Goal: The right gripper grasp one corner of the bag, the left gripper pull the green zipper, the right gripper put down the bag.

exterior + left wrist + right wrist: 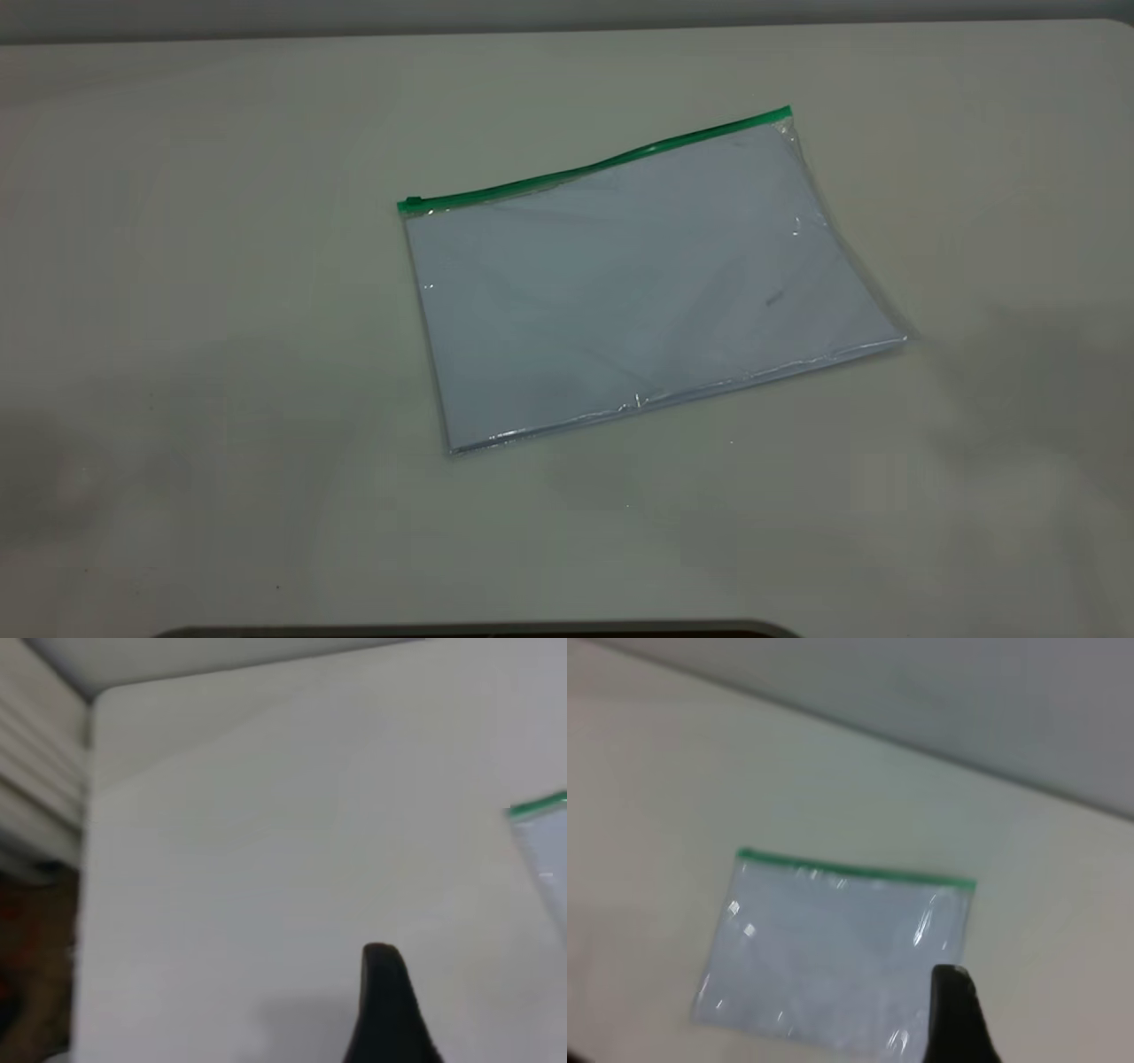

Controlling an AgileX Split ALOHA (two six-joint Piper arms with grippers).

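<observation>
The bag (pixel 647 283) lies flat on the table, a clear pouch with pale bluish-white sheets inside. The green zipper (pixel 594 168) runs along its far long edge, with the small slider tab (pixel 410 204) at the left end. The other green-strip corner (pixel 787 113) is at the far right. Neither gripper shows in the exterior view. In the left wrist view the left gripper (pixel 383 967) hangs over bare table, well apart from the bag's green corner (pixel 539 806). In the right wrist view the right gripper (pixel 953 985) hovers above the bag (pixel 833 948), near a plain clear corner.
The pale table (pixel 221 354) spreads wide on all sides of the bag. Its far edge runs along the top of the exterior view and a dark front edge (pixel 478 631) along the bottom. The left wrist view shows a table side edge (pixel 87 859) with a drop beyond.
</observation>
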